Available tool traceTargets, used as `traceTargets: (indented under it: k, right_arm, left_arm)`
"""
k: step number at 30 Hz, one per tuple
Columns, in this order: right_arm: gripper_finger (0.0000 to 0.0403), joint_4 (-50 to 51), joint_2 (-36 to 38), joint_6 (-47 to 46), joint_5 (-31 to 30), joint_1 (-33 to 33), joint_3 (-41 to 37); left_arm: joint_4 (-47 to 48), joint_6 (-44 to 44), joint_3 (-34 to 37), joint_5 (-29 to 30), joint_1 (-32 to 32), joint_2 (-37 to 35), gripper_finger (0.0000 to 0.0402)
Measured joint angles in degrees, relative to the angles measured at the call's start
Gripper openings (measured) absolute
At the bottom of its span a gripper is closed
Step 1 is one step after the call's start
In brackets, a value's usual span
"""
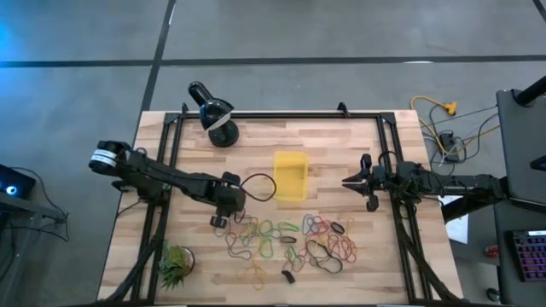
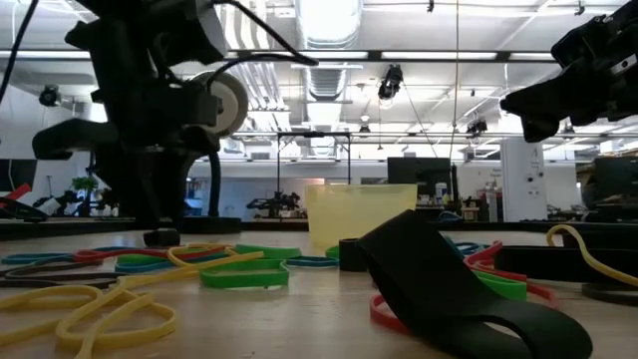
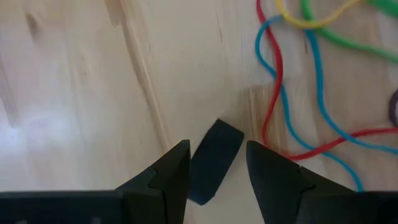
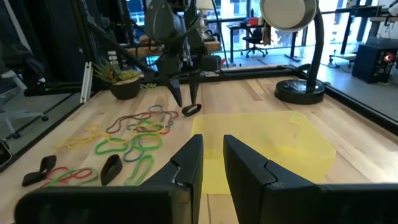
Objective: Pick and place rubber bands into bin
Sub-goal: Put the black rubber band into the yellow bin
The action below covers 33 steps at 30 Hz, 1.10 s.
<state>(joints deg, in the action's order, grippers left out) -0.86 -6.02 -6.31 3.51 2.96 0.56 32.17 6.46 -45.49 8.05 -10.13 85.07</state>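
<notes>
Reaching down at the surface (image 1: 358, 145), left claw (image 1: 219, 221) is straddling a black band (image 3: 211, 160), fingers apart, not gripping. Rubber bands (image 1: 290, 240) are lying below the bin (image 1: 290, 177). Right claw (image 1: 351, 182) is hovering right, slightly open, empty.

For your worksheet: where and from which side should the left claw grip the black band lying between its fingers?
Grip the black band across its narrow width near the middle, coming straight down from above. It lies flat on the table, a wide strip already lined up inside the open left claw.
</notes>
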Motion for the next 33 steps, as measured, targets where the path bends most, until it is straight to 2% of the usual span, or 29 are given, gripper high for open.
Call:
traceTargets:
  k: [11,14,20,29,33]
  right_arm:
    - [0.0059,-0.17,-0.11,0.02,-0.02,0.01,0.00]
    - [0.0059,-0.20,-0.09,0.03,-0.02,0.01,0.00]
    - [0.0059,-0.24,-0.09,0.33,-0.02,0.01,0.00]
    - [0.0059,-0.31,-0.09,0.94,-0.09,0.01,0.00]
    - [0.0059,-0.32,-0.09,0.98,-0.26,0.01,0.00]
  left_arm:
    - [-0.21,-0.11,-0.03,1.72,0.02,3.39,0.0134]
    - [-0.19,-1.34,-0.03,3.83,0.02,3.33,0.0107]
    - [-0.19,-1.66,-0.03,4.61,0.02,2.33,0.0010]
    - [-1.01,-3.13,-3.82,7.62,-0.09,0.34,0.0001]
    - [-6.96,-1.47,-6.79,10.95,-0.09,0.16,0.0000]
